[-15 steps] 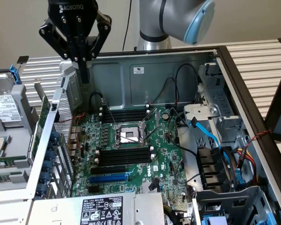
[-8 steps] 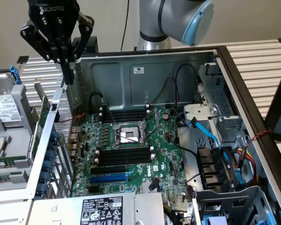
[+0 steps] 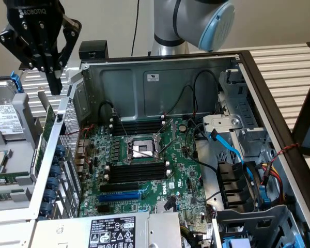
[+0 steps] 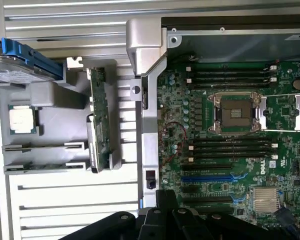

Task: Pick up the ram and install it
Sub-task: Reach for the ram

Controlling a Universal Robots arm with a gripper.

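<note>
The ram (image 3: 45, 139) is a thin green board standing on its edge in a grey holder just outside the open computer case, at the exterior view's left. The wrist view shows it from above as a thin strip (image 4: 99, 120) below the processor chip. My gripper (image 3: 55, 89) hangs above and off to the side of the ram, shut, with nothing between its fingers and a gap down to the board. Its black body (image 4: 175, 220) shows in the wrist view. Inside the case, the black memory slots (image 3: 137, 173) (image 4: 230, 150) lie beside the processor socket (image 3: 139, 150).
A grey tray (image 4: 45, 95) outside the case holds a hard drive with a blue bracket (image 4: 20, 70) and a processor chip (image 4: 22, 121). The metal case wall (image 3: 67, 129) stands between ram and motherboard. Blue cables (image 3: 232, 150) and drive bays sit at the exterior view's right.
</note>
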